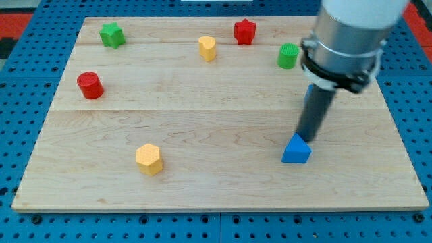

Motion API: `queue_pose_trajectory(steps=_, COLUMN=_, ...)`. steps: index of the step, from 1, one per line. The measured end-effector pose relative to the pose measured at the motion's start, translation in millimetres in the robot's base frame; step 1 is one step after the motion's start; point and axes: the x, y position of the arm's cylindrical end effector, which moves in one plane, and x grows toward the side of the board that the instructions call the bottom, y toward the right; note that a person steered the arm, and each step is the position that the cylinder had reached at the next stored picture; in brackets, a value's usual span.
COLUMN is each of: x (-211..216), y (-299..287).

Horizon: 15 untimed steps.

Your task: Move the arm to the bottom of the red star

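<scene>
The red star [245,31] sits near the view's top, a little right of centre, on the wooden board [216,162]. My tip [306,140] is far below and to the right of it, touching the top edge of the blue triangle block [296,150]. The rod rises from there to the grey arm body at the view's top right.
A yellow heart-like block [207,48] lies left of the red star. A green cylinder [288,55] is to its right. A green star [112,34] is at top left, a red cylinder [90,85] at left, a yellow hexagon [148,159] at lower left.
</scene>
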Motion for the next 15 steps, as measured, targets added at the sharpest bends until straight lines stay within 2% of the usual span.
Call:
queue_pose_trajectory(steps=1, x=-1.6, y=-31.0)
queue_pose_trajectory(steps=2, x=37.2, y=-9.4)
queue_pose_trajectory(steps=3, x=47.7, y=14.6)
queue_pose_trajectory(steps=4, x=27.8, y=-57.5)
queue_pose_trajectory(steps=5, x=20.0, y=-75.1)
queue_pose_trajectory(steps=7, x=19.3, y=-74.1)
queue_pose_trajectory(steps=10, x=85.4, y=-76.0)
queue_pose_trajectory(steps=11, x=54.5, y=-87.2)
queue_pose_trajectory(steps=12, x=52.0, y=-86.0)
queue_pose_trajectory(steps=13, x=63.6, y=-109.2)
queue_pose_trajectory(steps=14, x=20.8, y=-106.1)
queue_pose_trajectory(steps=15, x=-60.1, y=-95.3)
